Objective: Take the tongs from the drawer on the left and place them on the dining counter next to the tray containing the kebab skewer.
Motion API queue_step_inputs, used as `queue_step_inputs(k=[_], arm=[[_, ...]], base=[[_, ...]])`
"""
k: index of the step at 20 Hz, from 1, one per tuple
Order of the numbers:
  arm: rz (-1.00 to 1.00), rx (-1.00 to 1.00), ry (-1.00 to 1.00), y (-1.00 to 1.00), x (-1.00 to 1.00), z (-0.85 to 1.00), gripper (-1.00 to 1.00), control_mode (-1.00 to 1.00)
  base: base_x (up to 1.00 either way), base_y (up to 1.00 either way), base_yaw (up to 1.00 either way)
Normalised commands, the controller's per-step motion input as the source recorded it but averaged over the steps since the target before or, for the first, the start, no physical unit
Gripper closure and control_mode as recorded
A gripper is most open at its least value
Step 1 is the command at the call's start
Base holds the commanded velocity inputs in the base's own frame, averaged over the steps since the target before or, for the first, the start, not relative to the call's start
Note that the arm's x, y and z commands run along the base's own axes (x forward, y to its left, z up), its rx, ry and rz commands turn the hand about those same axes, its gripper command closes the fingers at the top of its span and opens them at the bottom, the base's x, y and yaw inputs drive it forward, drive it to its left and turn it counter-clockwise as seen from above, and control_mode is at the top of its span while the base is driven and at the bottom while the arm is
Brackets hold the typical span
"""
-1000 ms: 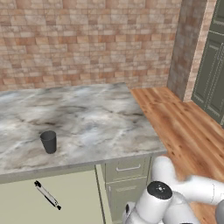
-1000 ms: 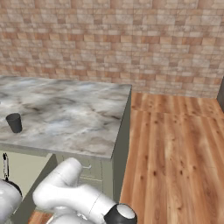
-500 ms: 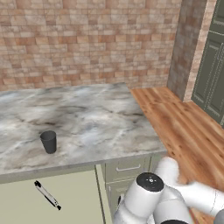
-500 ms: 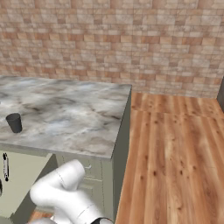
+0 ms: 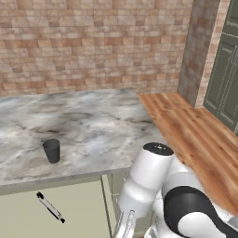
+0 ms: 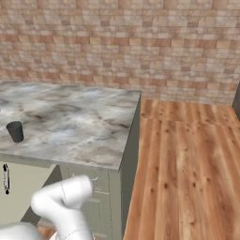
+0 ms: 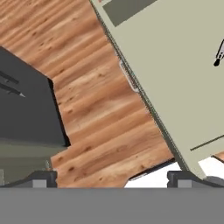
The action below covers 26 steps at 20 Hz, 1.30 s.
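The drawer (image 5: 79, 209) stands pulled out under the marbled kitchen top, its pale inside showing. The tongs (image 5: 50, 207) lie slanted on the drawer floor, slim and silver-grey with black ends; they also lie at the left edge of the right base view as tongs (image 6: 5, 178). In the hand view my gripper (image 7: 113, 178) is open with nothing between its tips, hanging over the wood floor beside the drawer (image 7: 183, 87). One black end of the tongs (image 7: 219, 53) peeks in at that view's right edge. The dining counter, tray and kebab skewer show at the left edge of the hand view.
A small black cup (image 5: 51, 150) stands on the marbled kitchen top (image 5: 93, 125) above the drawer. Wood floor (image 6: 187, 159) runs to the right of the cabinets. The drawer's silver bar handle (image 7: 129, 76) lies along its front edge. A brick wall (image 5: 93, 46) closes the back.
My arm has swung left and up toward the open drawer, its elbow now in front of the cabinet. The tongs and cup have not moved.
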Motion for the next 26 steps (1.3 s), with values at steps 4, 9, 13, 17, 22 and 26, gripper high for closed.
queue_step_inputs(k=[4, 9, 13, 17, 22, 26], arm=[[-0.18, -0.08, 0.08, 0.76, 0.64, 0.02, -1.00, -1.00], [-0.07, -0.02, 0.01, 0.17, 0.36, -0.01, -1.00, -1.00], [-0.38, -0.11, 0.00, 0.04, 0.96, -0.27, -1.00, -1.00], [-0.32, -0.15, 0.00, 0.15, 0.96, -0.44, -1.00, -1.00], [-0.05, -0.14, 0.00, 0.50, 0.61, -0.50, -1.00, -1.00], [-0.05, -0.13, 0.00, 0.53, 0.31, -0.55, -1.00, -1.00]], base=[[0.00, 0.00, 0.00], [0.00, 0.00, 0.00], [0.00, 0.00, 0.00], [0.00, 0.00, 0.00], [0.00, 0.00, 0.00], [0.00, 0.00, 0.00]])
